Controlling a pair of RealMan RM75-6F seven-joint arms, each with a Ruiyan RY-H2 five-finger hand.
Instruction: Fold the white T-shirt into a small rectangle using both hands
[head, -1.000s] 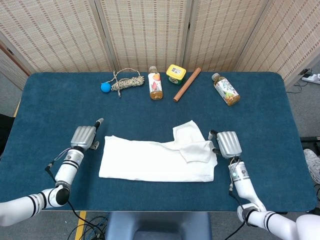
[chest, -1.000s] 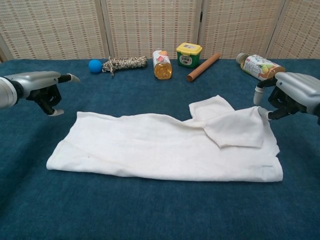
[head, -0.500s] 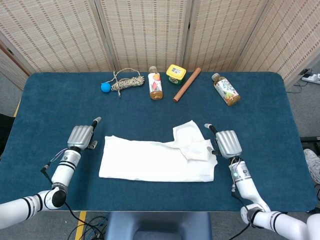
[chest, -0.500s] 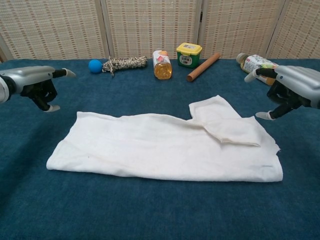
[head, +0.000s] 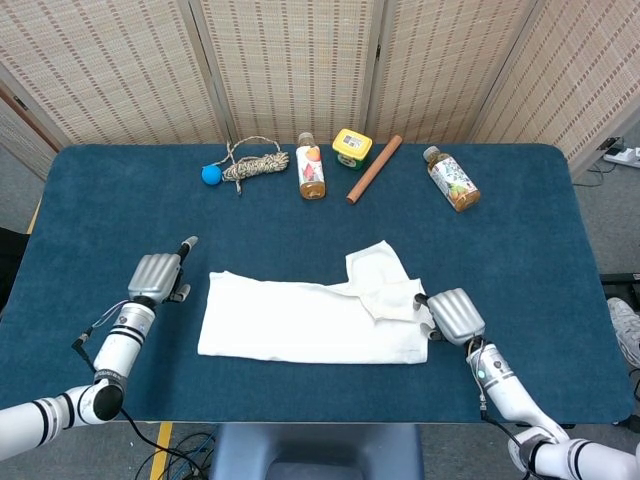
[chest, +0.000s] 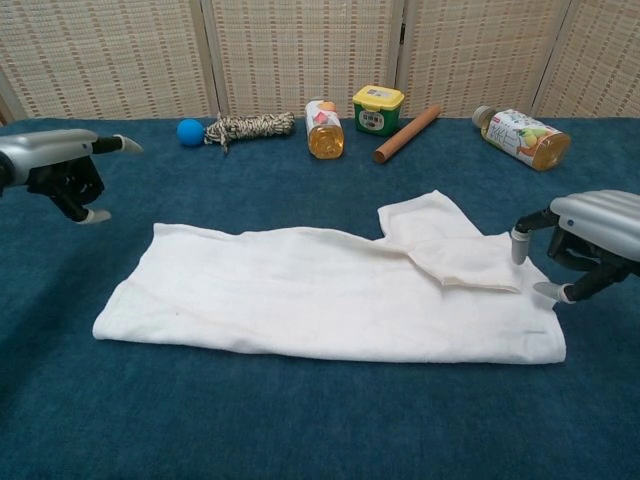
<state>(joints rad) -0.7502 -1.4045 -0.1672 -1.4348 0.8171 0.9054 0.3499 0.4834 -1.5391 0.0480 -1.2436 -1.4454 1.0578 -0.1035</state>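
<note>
Although the white T-shirt (head: 315, 320) is already laid as a long band with a sleeve turned in, the crosswise folds are judged undone, the left hand (head: 154, 277) and right hand (head: 455, 315) being held empty, fingers apart, beside its ends

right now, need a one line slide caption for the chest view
Both hands, left hand and right hand, hover empty beside a partly folded white T-shirt on a blue table.

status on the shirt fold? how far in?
Done: white T-shirt lies as a long band, one sleeve flap folded in. In hand: nothing; left hand sits off its left end, right hand at the right edge, both holding nothing. Left: folding the band down to a small rectangle.
</note>
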